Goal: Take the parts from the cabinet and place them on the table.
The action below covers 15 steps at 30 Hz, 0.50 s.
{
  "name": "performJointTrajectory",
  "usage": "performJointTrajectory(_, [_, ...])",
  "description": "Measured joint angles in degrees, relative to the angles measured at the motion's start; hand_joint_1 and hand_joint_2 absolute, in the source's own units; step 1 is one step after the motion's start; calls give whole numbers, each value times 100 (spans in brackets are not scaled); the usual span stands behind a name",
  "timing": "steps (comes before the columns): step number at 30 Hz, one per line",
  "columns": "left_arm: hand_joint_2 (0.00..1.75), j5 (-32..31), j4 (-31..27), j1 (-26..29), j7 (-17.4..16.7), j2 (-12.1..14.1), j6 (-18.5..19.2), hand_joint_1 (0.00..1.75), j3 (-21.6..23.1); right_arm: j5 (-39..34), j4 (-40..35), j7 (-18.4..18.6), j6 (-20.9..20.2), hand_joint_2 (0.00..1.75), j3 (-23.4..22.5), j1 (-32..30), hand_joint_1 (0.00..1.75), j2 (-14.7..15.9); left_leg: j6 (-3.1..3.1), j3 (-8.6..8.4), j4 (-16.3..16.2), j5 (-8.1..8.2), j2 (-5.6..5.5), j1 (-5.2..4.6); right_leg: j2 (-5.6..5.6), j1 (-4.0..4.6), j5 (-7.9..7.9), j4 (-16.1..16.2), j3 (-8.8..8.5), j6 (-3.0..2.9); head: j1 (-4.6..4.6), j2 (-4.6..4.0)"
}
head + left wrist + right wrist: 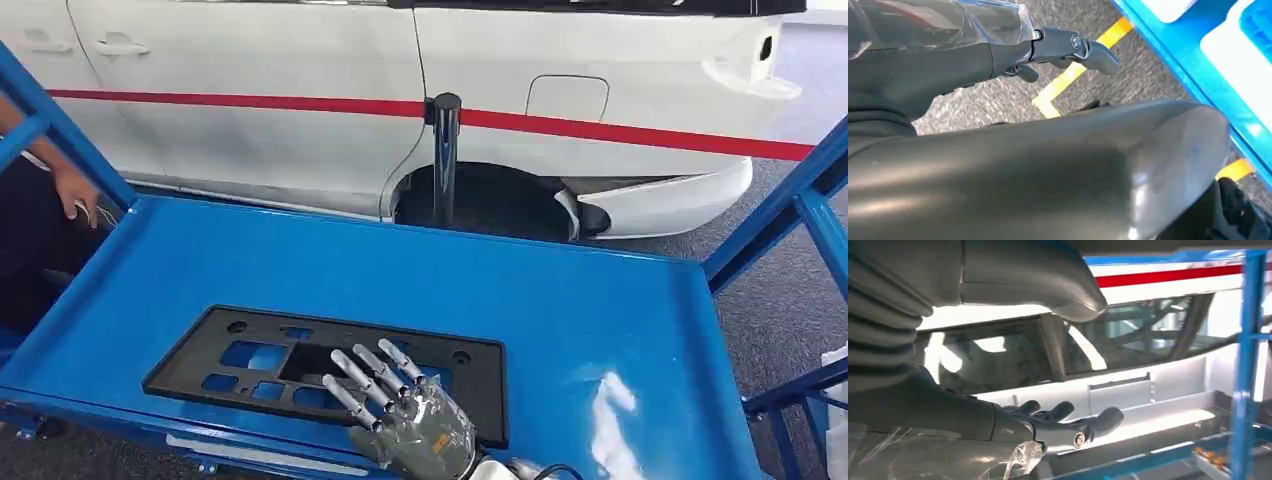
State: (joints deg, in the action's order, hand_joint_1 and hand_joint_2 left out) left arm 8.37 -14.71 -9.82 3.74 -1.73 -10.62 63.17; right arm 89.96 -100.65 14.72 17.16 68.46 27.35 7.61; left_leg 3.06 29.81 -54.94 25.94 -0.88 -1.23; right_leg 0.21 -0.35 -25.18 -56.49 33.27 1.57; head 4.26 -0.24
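Note:
A flat black part (240,352) with several cut-outs lies on the blue table (400,270), near its front edge. My right hand (400,405) hovers over the part's right near portion, fingers spread and pointing away from me, holding nothing. Whether the fingers touch the part is unclear. In the right wrist view the right hand (1063,425) stretches forward with its fingers apart and nothing in them. My left hand (1068,47) hangs low over the floor, its fingers loosely apart and without a load.
A white car (300,90) stands just behind the table, with a black post (445,150) and a red barrier belt between them. A person's hand (75,195) rests at the table's left edge. Blue frame struts (800,200) rise at both sides. A yellow floor line (1068,75) runs beside blue bins (1198,65).

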Motion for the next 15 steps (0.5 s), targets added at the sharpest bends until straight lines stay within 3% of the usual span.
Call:
performJointTrajectory(1, [0, 0, 0, 0, -2, 0, 0, 0, 0, 9, 17, 343, -46, 175, 131, 171, 0, 7, -25, -9, 18, 7, 7, 15, 5, 15, -9, 2, 0, -18, 0, 0])
performJointTrajectory(3, [0, 0, 0, 2, -2, 4, -4, 0, -7, 9, 48, 1082, -160, 175, 442, 599, 0, 11, -87, 8, -45, 72, 4, 18, 0, -53, 16, 65, -50, -60, -13, 0])
performJointTrajectory(4, [0, 0, 0, -1, -2, 4, -7, 0, -7, 9, 98, 1291, -207, 175, 643, 762, 0, 33, -145, 94, -289, 199, 17, 26, -2, -69, 1, 74, -77, -89, 26, -2])
performJointTrajectory(7, [0, 0, 0, 12, -2, 7, -7, 0, -9, 7, 238, 1374, -262, 175, 984, 936, 0, 55, -261, 846, -1665, 717, 23, 131, 0, -71, -32, 74, -104, -107, 26, 0])
performJointTrajectory(8, [0, 0, 0, 19, -2, 7, -7, 0, -9, 7, 276, 1380, -269, 175, 1075, 957, 0, 57, -285, 1025, -1908, 713, 25, 156, 0, -78, -45, 74, -115, -101, 26, 0])
performJointTrajectory(9, [0, 0, 0, 24, -2, 7, -7, 0, -9, 7, 336, 1380, -275, 175, 1188, 984, 0, 63, -302, 1051, -1825, 557, 28, 175, 0, -86, -64, 74, -140, -89, 26, -2])
performJointTrajectory(10, [0, 0, 0, 24, -2, 7, -7, 0, -11, 7, 380, 1380, -275, 175, 1290, 1019, 0, 68, -309, 928, -1473, 294, 33, 191, 0, -93, -85, 74, -175, -67, 26, 0])
performJointTrajectory(12, [0, 0, 0, 23, -18, 7, -7, 0, -20, 7, 426, 1326, -308, 175, 1372, 1035, 0, 92, -300, 482, -418, -270, 53, 207, 1, -109, -133, 74, -259, -24, 26, -2])
performJointTrajectory(13, [0, 0, 0, 23, -17, 7, -7, 0, -24, 7, 446, 1249, -319, 175, 1390, 1029, 0, 107, -284, 338, -75, -302, 65, 197, 4, -96, -158, 78, -281, 9, 26, 0])
performJointTrajectory(15, [0, 0, 0, 18, -15, 9, -7, 0, -33, 7, 468, 1125, -345, 175, 1412, 1007, 0, 125, -205, 318, -30, -246, 56, 135, 28, -83, -189, 94, -283, 82, 22, 0])
